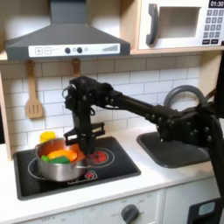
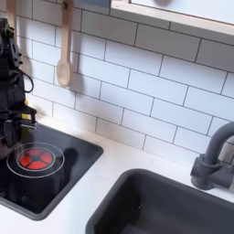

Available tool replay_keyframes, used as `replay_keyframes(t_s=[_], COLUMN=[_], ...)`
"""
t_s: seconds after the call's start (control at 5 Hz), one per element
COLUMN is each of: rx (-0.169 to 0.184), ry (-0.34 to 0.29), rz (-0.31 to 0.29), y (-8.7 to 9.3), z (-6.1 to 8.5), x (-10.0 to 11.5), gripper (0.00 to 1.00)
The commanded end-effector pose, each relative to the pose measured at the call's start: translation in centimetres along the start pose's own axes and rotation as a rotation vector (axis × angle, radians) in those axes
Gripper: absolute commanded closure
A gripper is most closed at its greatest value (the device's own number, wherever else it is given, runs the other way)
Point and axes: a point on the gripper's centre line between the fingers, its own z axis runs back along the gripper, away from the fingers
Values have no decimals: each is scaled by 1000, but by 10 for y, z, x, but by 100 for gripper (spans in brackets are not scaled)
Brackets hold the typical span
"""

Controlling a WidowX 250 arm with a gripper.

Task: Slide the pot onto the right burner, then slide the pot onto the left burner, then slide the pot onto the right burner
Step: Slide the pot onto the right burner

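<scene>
In the first exterior view, the black arm reaches from the first exterior view's right across the toy kitchen and bends down over the black stovetop. Its tool is down at the rim of the pot, at the pot's far right edge; its fingers are nearly closed, pinching the rim. The pot is shiny silver with low walls and holds orange and green toy food. It sits on the stovetop's half nearer the first exterior view's left, covering whatever is printed beneath it. Just beside it, toward the first exterior view's right, lies the right burner, a red ringed circle, uncovered. A small yellow cup stands behind the pot near the tiled wall. A wooden spatula hangs on the wall, and a dark sink lies on the white tabletop.

In the second exterior view, the arm's dark bulk stands at the second exterior view's left edge, above the stovetop. The right burner shows bare, red with a dark cross through it. A wooden spoon hangs on the white tiles, and a grey faucet rises beside the sink.
</scene>
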Motion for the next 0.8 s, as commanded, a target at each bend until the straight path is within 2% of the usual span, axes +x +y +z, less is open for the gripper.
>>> replay_keyframes(t_s=[0.0, 0.2, 0.6], rx=[-6, -10, -55], ry=[-1, -3, -4], rz=[-29, -34, -75], y=[-10, -14, -37], z=[-2, -2, 1], x=[-1, 0, 2], gripper=[100, 100, 100])
